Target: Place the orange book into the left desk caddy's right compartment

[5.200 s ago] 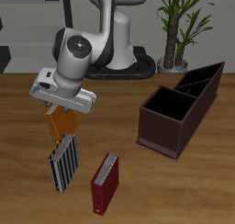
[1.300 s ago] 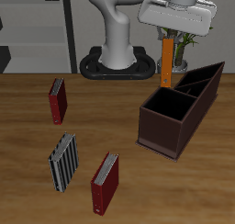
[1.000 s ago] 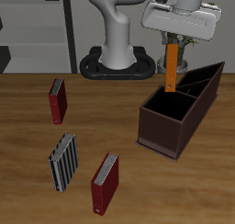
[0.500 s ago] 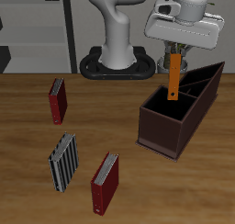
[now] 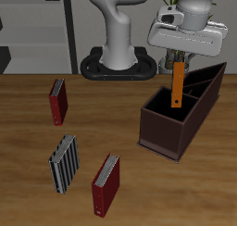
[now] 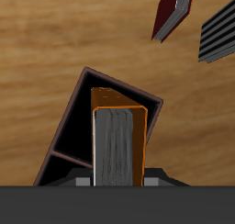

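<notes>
Orange book [image 5: 178, 85] hangs upright, pinched at its upper end between the fingers of the gripper [image 5: 180, 58], its lower end dipping just inside the top of the wide right compartment [image 5: 167, 110] of the left desk caddy [image 5: 165, 137]; from the wrist, its pale page edges [image 6: 118, 147] face the camera over that dark cell. Well apart on the table [image 5: 28, 156] stand two dark red books [image 5: 58, 100] [image 5: 106, 183] and a striped book [image 5: 63, 162].

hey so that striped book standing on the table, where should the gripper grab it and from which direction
Come straight down from above and pinch the striped book across its narrow width, near the middle of its length. It stands upright with open table along both long edges, and the nearest dark red book sits apart, so the fingers have room.
</notes>
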### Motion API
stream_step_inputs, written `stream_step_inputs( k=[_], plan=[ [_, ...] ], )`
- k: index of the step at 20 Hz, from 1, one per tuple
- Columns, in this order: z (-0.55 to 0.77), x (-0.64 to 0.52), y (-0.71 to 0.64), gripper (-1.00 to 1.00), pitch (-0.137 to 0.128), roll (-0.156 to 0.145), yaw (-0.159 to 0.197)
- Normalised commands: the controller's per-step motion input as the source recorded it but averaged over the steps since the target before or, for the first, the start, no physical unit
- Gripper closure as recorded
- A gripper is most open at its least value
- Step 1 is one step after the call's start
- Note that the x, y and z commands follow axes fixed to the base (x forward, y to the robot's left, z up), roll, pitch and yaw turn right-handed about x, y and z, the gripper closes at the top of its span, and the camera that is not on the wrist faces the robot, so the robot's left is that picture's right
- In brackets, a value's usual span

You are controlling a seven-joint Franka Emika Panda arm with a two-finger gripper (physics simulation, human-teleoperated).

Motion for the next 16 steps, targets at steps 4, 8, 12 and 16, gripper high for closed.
stream_step_inputs(
  k=[4,8,12,16],
  plan=[
    [-0.11,0.05,-0.03,1.0,0.005,0.0,0.012],
    [-0.18,0.12,0.02,1.0,0.028,0.007,0.015],
    [-0.19,0.06,0.14,1.0,0.024,0.015,0.023],
    [-0.14,0.06,0.15,1.0,0.01,0.027,0.038]
  ],
)
